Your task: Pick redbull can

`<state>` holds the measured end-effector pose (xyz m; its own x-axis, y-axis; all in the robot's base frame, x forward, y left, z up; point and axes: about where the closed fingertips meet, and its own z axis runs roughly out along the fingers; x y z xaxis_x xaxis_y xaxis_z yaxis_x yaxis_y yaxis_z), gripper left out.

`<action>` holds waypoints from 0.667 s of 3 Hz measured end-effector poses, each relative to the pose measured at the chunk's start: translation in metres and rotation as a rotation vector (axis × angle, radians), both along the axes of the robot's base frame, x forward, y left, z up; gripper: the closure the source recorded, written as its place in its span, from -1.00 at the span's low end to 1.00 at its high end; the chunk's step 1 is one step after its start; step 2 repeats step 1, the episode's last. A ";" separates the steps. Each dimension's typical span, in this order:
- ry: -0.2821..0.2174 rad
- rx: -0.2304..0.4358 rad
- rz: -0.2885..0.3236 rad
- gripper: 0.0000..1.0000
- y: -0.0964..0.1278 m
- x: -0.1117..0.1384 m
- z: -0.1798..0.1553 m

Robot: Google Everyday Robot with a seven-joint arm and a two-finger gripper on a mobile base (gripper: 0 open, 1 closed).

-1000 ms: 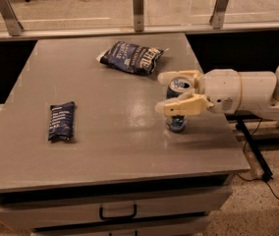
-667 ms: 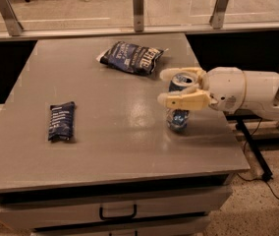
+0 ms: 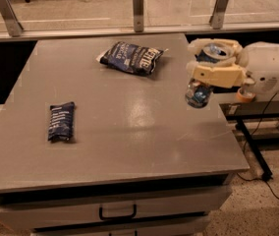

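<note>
A robot's gripper clamps the redbull can above the right-hand side of a grey tabletop, close to its far corner. The two cream-coloured fingers are closed against the can's sides, one on the near side and one on the far side, and nothing else is in their grasp.

The can's long axis runs close to vertical with a lean. The silver top faces up and sits a little further right than the base, and the base points down toward the tabletop. The base appears to hang clear of the surface, though whether it touches cannot be told for certain.

Only the two ends of the can show: a pale metallic top above the fingers and a blue-and-silver lower body below them (the middle is hidden behind the near finger).

The white arm reaches in from the right edge of the view, beyond the tabletop.

A large dark blue snack bag lies flat toward the far middle of the tabletop, well apart from the can. A smaller dark blue bag lies on the left side. A drawer with a dark handle sits below the front edge.
</note>
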<state>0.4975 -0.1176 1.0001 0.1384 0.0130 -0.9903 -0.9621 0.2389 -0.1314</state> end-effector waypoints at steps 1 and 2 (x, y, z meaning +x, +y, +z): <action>-0.009 -0.001 -0.003 1.00 -0.001 0.000 0.005; -0.009 -0.001 -0.003 1.00 -0.001 0.000 0.005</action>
